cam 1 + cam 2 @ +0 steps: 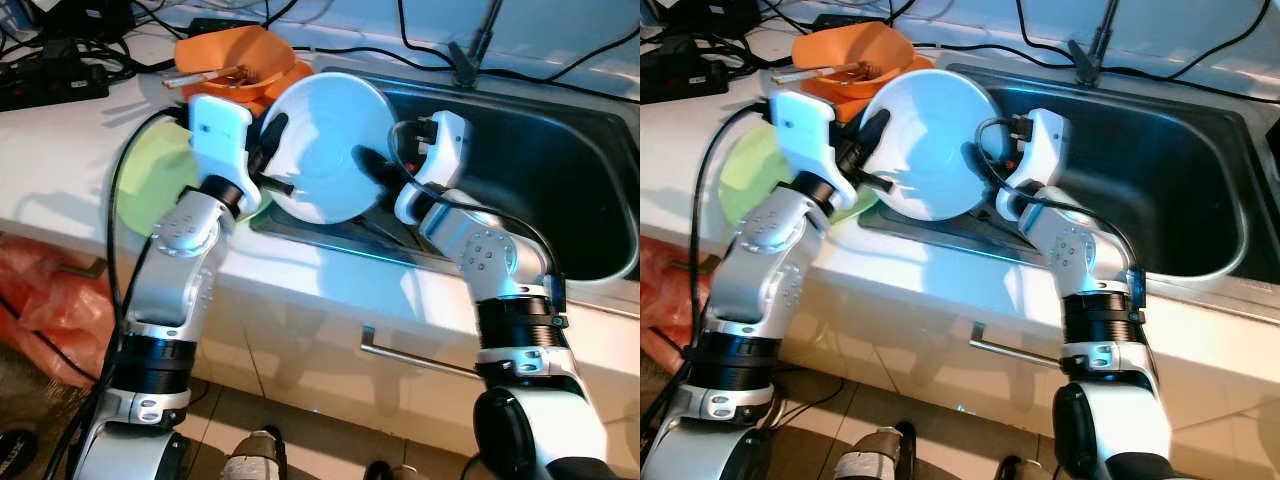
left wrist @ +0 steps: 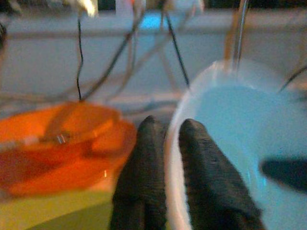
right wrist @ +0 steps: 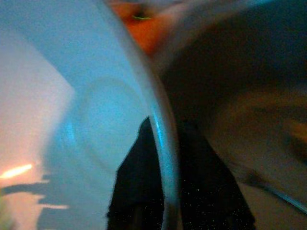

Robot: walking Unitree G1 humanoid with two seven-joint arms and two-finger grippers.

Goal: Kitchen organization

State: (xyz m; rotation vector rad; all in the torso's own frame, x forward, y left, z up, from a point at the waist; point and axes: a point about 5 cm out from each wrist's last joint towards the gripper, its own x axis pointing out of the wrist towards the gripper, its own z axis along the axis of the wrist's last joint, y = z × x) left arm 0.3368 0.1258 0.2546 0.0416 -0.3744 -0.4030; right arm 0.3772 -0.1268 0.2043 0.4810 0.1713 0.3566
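Sitting in the white counter [image 1: 60, 150], the dark steel sink [image 1: 560, 170] is the biggest thing here, so I'll place everything off that. The white plate [image 1: 325, 145] is held up on edge right over the sink's left rim, tilted, with its face toward the camera. Both grippers have it: the left gripper [image 1: 268, 150] pinches the plate's left edge, one finger [image 2: 144, 163] behind the rim and the other on the face, closed down tight on it. The right gripper [image 1: 372, 165] clamps the plate's right edge the same way, with the rim running between its two fingers [image 3: 136, 191] in the wrist view. Just left of the sink, partly behind the left arm, a green plate [image 1: 150, 180] lies flat on the counter. Behind that, near the sink's back-left corner, there's an orange bowl [image 1: 235, 60] with something like utensils lying in it, too blurry to say exactly what. Black cables [image 1: 300, 45] run along the counter behind the sink, and a red bag [image 1: 45, 300] sits down on the floor, left of the cabinet under the sink.
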